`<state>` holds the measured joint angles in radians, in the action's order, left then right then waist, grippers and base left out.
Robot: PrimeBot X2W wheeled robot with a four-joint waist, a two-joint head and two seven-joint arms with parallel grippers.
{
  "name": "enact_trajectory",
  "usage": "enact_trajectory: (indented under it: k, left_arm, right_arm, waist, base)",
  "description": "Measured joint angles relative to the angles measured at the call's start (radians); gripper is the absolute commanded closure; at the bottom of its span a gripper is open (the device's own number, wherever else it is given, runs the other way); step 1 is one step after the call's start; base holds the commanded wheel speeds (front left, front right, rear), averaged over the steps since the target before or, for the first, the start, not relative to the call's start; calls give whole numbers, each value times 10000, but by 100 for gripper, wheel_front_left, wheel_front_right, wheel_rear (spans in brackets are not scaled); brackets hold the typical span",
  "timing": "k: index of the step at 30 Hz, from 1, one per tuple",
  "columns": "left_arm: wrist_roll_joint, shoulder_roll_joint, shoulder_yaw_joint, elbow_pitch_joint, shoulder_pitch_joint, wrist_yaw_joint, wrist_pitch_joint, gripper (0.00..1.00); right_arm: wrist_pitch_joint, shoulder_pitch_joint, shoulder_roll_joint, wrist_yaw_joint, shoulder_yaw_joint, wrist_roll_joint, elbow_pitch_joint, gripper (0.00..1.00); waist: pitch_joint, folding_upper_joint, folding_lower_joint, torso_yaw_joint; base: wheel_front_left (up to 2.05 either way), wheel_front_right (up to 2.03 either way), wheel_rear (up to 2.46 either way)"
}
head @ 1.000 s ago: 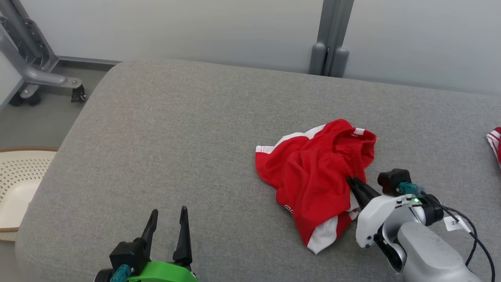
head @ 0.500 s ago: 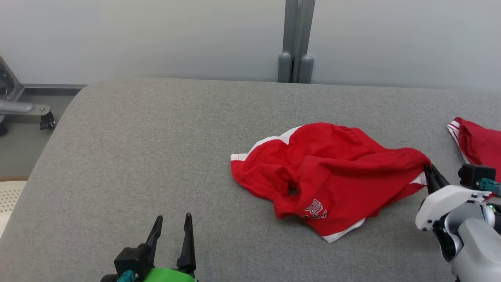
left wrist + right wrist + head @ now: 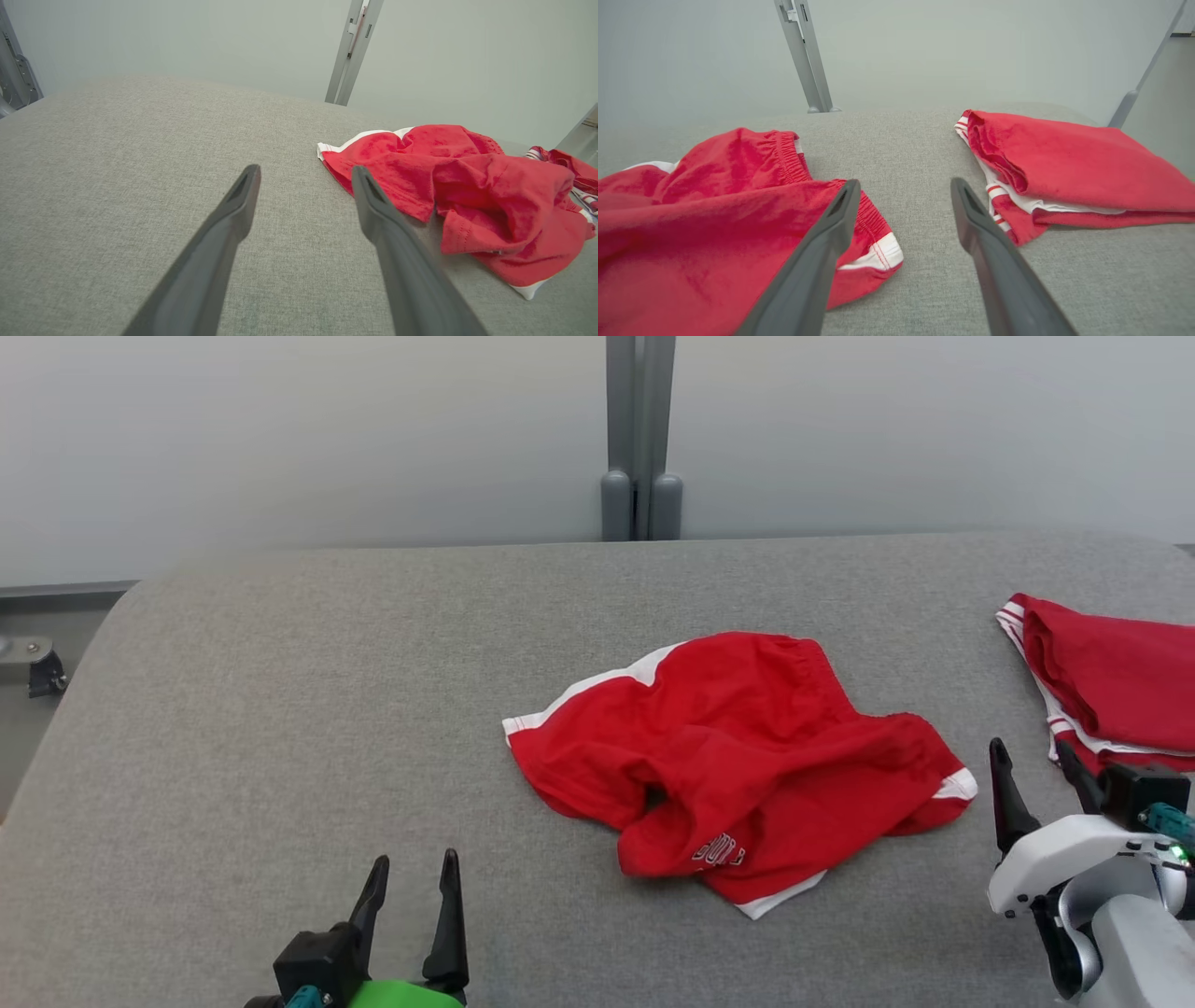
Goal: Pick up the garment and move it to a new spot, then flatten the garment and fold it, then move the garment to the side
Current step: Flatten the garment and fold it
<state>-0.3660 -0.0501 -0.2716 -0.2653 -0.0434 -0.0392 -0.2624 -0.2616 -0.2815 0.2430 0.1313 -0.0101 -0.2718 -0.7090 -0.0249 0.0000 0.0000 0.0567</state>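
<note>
The garment (image 3: 738, 765) is a pair of red shorts with white trim, lying crumpled in the middle of the grey padded surface (image 3: 308, 709). It also appears at the right of the left wrist view (image 3: 467, 186) and at the left of the right wrist view (image 3: 714, 219). My right gripper (image 3: 1032, 770) stands open just right of the garment's white-trimmed corner, with nothing between its fingers (image 3: 831, 233). My left gripper (image 3: 411, 882) is open at the lower left, well clear of the cloth.
A second red garment (image 3: 1111, 681) with white stripes lies folded at the surface's right edge, close to my right gripper. A grey post (image 3: 639, 439) rises behind the surface against the pale wall. The surface's left edge drops to the floor.
My right gripper dragged the garment rightward while shut on its edge, then opened and let it go. The head camera panned right. The left gripper moved a little, level.
</note>
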Motion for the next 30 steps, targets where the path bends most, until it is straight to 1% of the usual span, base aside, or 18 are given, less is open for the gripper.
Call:
enact_trajectory:
  k: [1,3,5,9,11,13,14,17,20,24,27,30]
  left_arm:
    - [-2,0,-6,12,-6,-15,-2,0]
    - [-8,6,-25,38,-48,-38,0,0]
    - [-10,6,-29,48,-80,-52,-2,0]
    - [-10,8,-59,65,-81,-54,0,0]
    - [-10,8,-63,69,-77,-54,0,0]
    - [-8,8,-84,65,-69,-58,0,0]
    - [-6,8,-104,59,-62,-52,-2,0]
    - [4,8,-96,52,-31,-54,-2,0]
    - [40,8,-82,29,6,-56,0,0]
    - [65,8,-33,10,61,-48,0,0]
    - [65,8,2,25,148,-44,-2,0]
    - [65,8,23,19,163,-35,0,0]
  right_arm:
    - [-2,154,-42,0,25,29,380,0]
    - [6,551,-155,0,476,138,1283,0]
    - [228,1025,-251,2,1043,217,2092,0]
    - [984,1913,-217,0,2443,77,3753,0]
    - [1304,2235,-148,2,3221,-123,4291,0]
    - [1569,2425,-36,2,3854,-251,4521,0]
    - [1653,2477,81,4,4203,-207,4556,0]
    - [1776,2442,286,2,4838,-17,4376,0]
    - [1847,2097,343,2,5141,347,3860,0]
    - [1929,1262,318,2,5540,1103,2805,0]
    - [2048,785,253,2,5616,1551,1939,0]
    - [2226,401,153,2,5626,1701,1110,0]
  waist:
    - [-18,0,0,-66]
    - [-62,0,0,-213]
    - [-98,0,0,-318]
    - [-115,0,0,-388]
    - [-81,0,0,-336]
    - [-48,0,0,-259]
    - [-29,0,0,-199]
    - [37,0,0,25]
    - [108,0,0,261]
    - [229,0,0,667]
    - [322,0,0,959]
    - [414,0,0,1226]
  base:
    - [0,0,0]
    - [0,0,0]
    - [0,0,0]
    - [0,0,0]
    - [0,0,0]
    - [0,0,0]
    - [0,0,0]
    - [0,0,0]
    - [0,0,0]
    - [0,0,0]
    - [0,0,0]
    - [0,0,0]
